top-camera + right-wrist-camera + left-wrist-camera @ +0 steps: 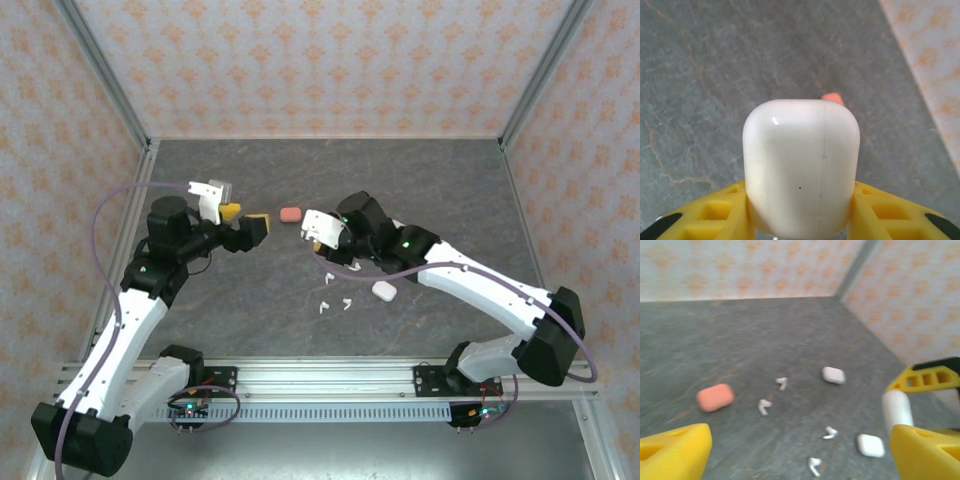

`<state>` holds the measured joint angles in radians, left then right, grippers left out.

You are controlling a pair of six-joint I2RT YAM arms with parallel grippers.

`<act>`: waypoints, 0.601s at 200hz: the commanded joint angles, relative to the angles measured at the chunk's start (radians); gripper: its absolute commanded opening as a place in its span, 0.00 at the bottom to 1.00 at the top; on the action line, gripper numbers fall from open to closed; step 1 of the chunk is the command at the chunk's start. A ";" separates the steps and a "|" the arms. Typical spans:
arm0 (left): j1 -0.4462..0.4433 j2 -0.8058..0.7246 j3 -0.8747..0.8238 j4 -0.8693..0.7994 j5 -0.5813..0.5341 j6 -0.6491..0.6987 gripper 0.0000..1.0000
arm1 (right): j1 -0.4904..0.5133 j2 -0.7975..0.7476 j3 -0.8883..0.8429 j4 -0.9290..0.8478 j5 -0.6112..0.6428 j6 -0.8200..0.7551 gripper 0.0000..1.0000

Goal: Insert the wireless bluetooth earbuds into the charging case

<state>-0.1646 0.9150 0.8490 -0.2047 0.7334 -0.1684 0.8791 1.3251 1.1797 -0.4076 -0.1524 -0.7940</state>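
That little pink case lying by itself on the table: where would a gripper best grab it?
Probably across its shorter width, pinching the two long sides, coming straight down from above. The pink case lies flat on the table, a low rounded oblong with bare surface around it, so a pinch at its middle should avoid the curved corners.
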 commanded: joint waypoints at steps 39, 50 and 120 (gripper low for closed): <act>-0.139 0.096 0.054 0.083 0.204 -0.048 0.90 | 0.006 -0.018 0.031 0.010 0.038 -0.058 0.42; -0.151 0.113 0.049 0.102 0.202 -0.060 0.90 | 0.008 -0.018 0.034 0.016 0.030 -0.057 0.42; -0.201 0.206 0.049 0.173 0.211 -0.104 0.78 | 0.024 -0.018 0.039 0.042 0.024 -0.042 0.42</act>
<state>-0.3485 1.1057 0.8680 -0.0978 0.9108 -0.2508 0.8925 1.3193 1.1805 -0.4030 -0.1303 -0.8391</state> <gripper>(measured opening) 0.810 0.422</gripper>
